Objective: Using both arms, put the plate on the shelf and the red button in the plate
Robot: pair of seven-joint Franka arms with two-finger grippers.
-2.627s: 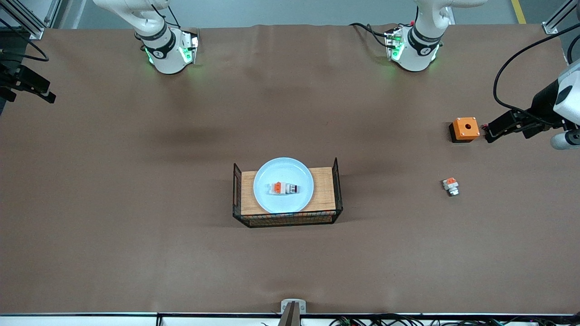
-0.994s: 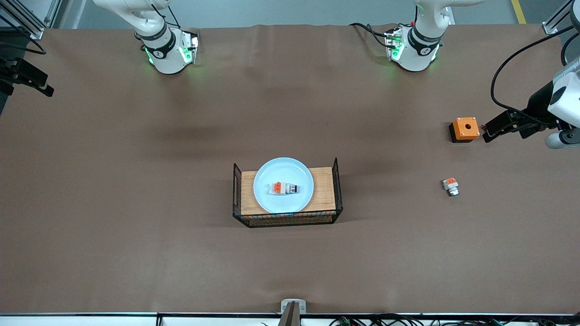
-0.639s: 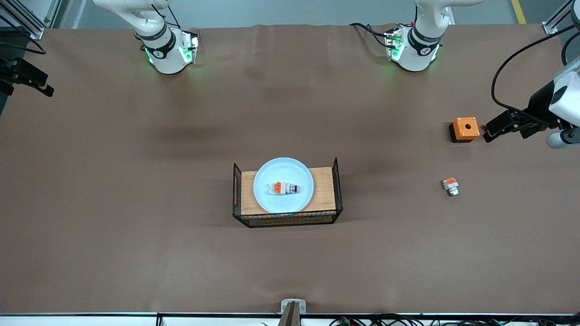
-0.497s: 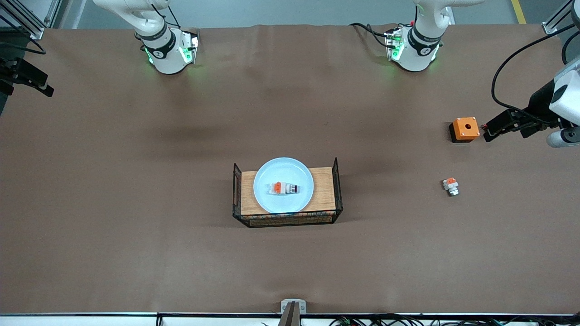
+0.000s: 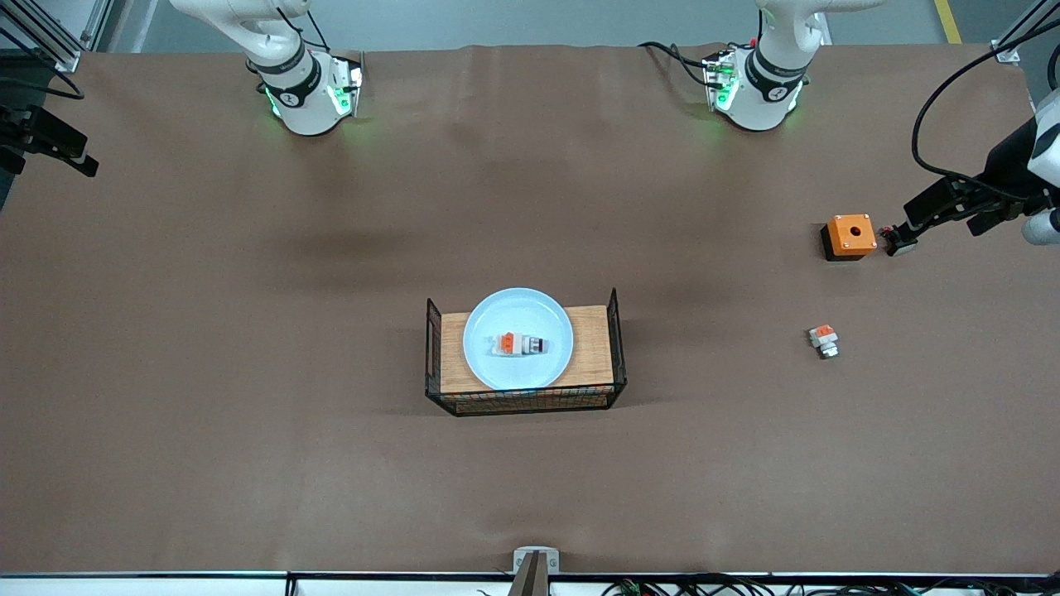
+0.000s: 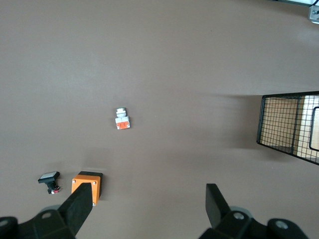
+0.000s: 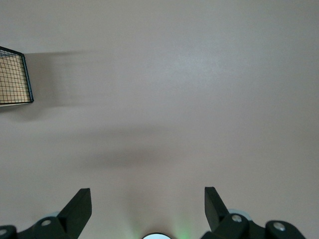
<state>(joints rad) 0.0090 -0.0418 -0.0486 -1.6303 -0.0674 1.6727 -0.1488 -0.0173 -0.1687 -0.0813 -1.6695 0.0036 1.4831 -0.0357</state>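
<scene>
The pale blue plate (image 5: 546, 364) rests on a wooden board inside a black wire basket (image 5: 526, 402) at the middle of the table. The red button (image 5: 515, 344) lies on its side in the middle of the plate. My left gripper (image 5: 923, 209) is up in the air over the left arm's end of the table, next to the orange box; in the left wrist view it (image 6: 148, 191) is open and empty. My right gripper (image 5: 79, 161) is up over the right arm's end of the table; in the right wrist view it (image 7: 147, 191) is open and empty.
A square orange box with a hole (image 5: 850, 235) (image 6: 88, 185) stands near the left arm's end. A small black piece with a white top (image 5: 894, 241) (image 6: 49, 180) lies beside it. A white-orange piece with a silver tip (image 5: 824, 340) (image 6: 122, 119) lies nearer the front camera.
My left gripper has drawn back toward the left arm's end of the table and uncovered the small black piece beside the orange box. The right arm, plate and button have not moved.
</scene>
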